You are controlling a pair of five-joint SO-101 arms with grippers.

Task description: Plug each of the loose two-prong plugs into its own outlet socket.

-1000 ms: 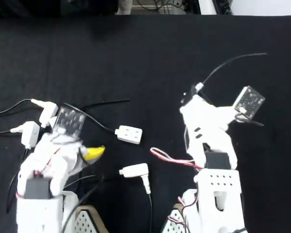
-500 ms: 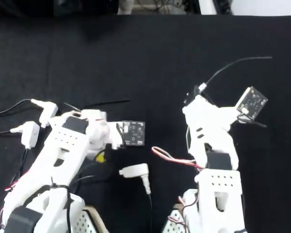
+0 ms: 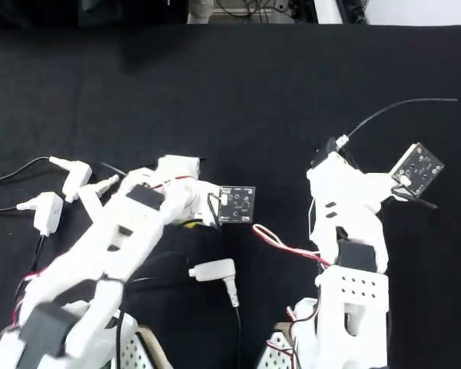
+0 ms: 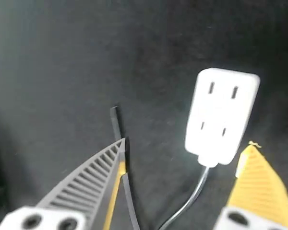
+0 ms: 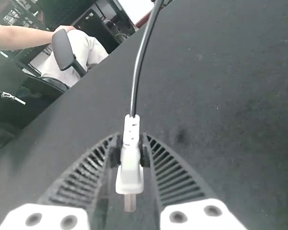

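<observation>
- Two pairs of slots face up on the white outlet socket (image 4: 222,115), which lies flat on the black table (image 3: 238,92).
- Left gripper (image 4: 187,143) hangs just above the outlet socket. Its claw is spread wide with one finger on either side of the socket's cable end, and it grips nothing.
- Right gripper (image 5: 131,140) sits well apart from the outlet socket, off to its right. Its claw is clamped on the held plug (image 5: 129,165), and the black cord (image 5: 141,57) trails away from it.
- Loose plug (image 3: 213,270) lies near the outlet socket, on the side toward the arm bases.
- Angled plug (image 3: 75,175) and square plug (image 3: 48,210) lie well to the socket's left.
</observation>
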